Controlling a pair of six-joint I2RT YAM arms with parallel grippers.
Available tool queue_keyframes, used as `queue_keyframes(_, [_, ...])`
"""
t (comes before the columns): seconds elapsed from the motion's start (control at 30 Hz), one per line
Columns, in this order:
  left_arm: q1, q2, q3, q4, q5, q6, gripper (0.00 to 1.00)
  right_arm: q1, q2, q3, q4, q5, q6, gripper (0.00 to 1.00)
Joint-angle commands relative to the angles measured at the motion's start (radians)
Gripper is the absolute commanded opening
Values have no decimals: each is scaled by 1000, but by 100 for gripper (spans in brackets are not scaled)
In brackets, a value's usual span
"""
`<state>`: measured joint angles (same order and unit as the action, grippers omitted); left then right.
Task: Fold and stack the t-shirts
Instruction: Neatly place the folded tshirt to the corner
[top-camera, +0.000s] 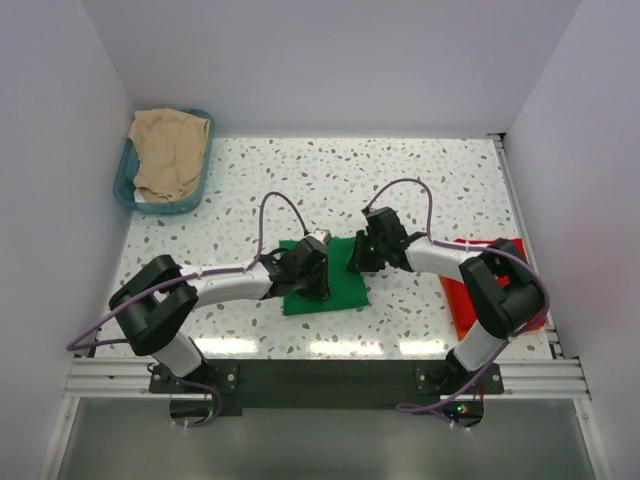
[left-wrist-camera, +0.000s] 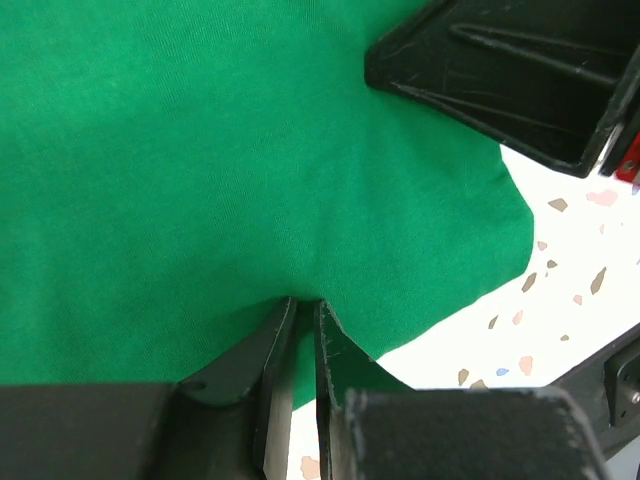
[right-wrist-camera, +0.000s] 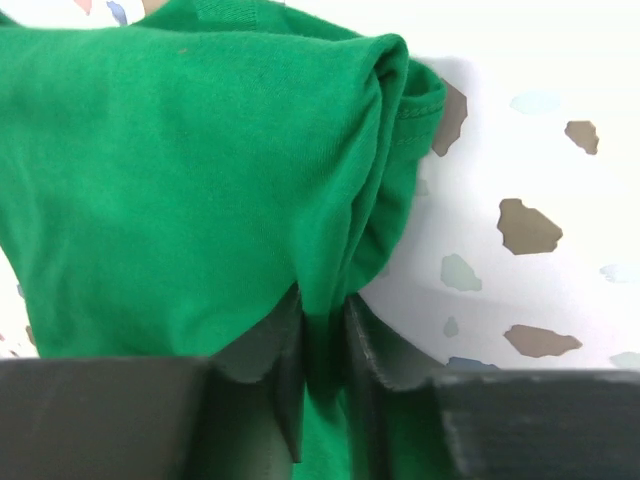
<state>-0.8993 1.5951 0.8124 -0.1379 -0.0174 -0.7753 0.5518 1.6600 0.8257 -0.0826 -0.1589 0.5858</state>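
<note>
The green t-shirt (top-camera: 335, 285) lies folded into a small rectangle at the middle of the table. My left gripper (top-camera: 308, 268) is shut over its middle; the left wrist view shows the closed fingers (left-wrist-camera: 278, 335) over the green cloth (left-wrist-camera: 200, 170). My right gripper (top-camera: 362, 255) is shut on the shirt's upper right edge; the right wrist view shows the cloth (right-wrist-camera: 200, 180) bunched between the fingers (right-wrist-camera: 380, 345). The red-orange t-shirt (top-camera: 465, 295) lies at the right edge, mostly hidden under the right arm.
A teal basket (top-camera: 130, 195) with a beige cloth (top-camera: 170, 150) stands at the back left corner. White walls close the table on three sides. The right gripper's black body (left-wrist-camera: 510, 70) shows at the top right of the left wrist view.
</note>
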Motion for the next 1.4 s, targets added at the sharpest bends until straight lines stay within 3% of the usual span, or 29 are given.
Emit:
queue_keyframes(0.0, [0, -18, 57, -12, -50, 1, 17, 13, 44, 16, -49, 62, 3, 11])
queue_keyframes(0.03, [3, -33, 63, -34, -56, 4, 17, 13, 43, 18, -58, 87, 6, 0])
queue_keyframes(0.33, [143, -211, 65, -114, -38, 54, 18, 11, -39, 75, -236, 303, 75, 0])
queue_keyframes(0.53, [201, -239, 105, -158, -6, 93, 18, -4, 46, 234, -429, 459, 112, 0])
queue_keyframes(0.87, [296, -281, 123, -189, 97, 133, 18, -186, 187, 447, -540, 469, 135, 0])
queue_keyframes(1.37, [327, -291, 137, -184, 183, 180, 18, -340, 429, 814, -778, 611, 178, 0])
